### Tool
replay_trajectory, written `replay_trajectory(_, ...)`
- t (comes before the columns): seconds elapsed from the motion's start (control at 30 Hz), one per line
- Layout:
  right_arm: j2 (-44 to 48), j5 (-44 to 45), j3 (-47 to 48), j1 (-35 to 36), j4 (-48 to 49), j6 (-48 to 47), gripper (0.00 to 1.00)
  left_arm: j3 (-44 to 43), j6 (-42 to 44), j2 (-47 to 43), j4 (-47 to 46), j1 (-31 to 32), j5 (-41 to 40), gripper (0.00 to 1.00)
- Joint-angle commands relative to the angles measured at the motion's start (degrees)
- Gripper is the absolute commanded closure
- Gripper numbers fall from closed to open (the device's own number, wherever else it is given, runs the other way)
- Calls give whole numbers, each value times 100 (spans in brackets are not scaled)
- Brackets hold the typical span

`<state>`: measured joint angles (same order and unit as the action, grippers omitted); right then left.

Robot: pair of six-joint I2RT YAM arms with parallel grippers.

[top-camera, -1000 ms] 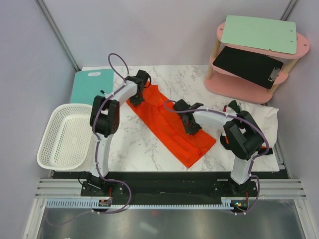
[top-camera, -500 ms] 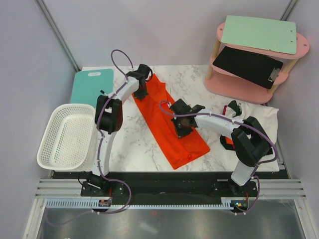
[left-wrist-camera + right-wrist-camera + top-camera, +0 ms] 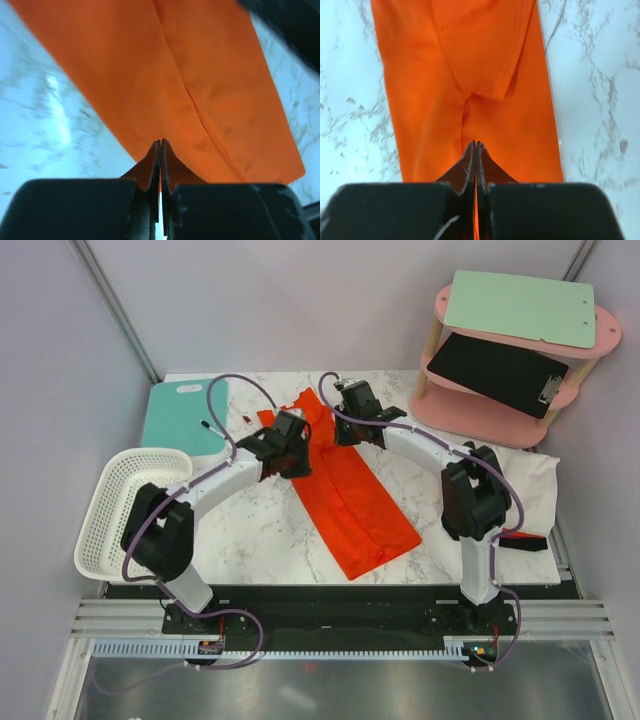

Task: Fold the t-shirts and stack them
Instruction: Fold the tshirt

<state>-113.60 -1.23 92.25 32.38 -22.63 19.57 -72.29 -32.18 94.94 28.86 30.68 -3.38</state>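
left gripper [image 3: 160, 146] and right gripper [image 3: 475, 148] are both shut and empty above the t-shirt [image 3: 360, 515], a long strip lying diagonally on the table [image 3: 250, 530] — if either one's next pinch only gets the top layer, the fold could slide open and land crooked.

T-shirt [image 3: 470, 75] partly beyond both wrist views' top edges

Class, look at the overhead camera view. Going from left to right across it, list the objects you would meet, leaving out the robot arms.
White basket → teal cutting board → orange t-shirt → pink two-tier shelf.
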Motion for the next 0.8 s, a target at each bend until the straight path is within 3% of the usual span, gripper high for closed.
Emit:
replay_trajectory(0.0, -776, -333, 591, 14, 627, -138, 100, 1005, -902, -45, -987, 676, 303, 98)
replay_trajectory(0.33, -1217, -439, 645, -241, 1560, 73, 100, 1323, -1378, 280, -1339, 1431, 505, 98)
replay_trajectory(0.77, -2359, -492, 1690, -329, 1228, 249, 100, 1472, -1756, 658, -1190, 1986, 619, 98)
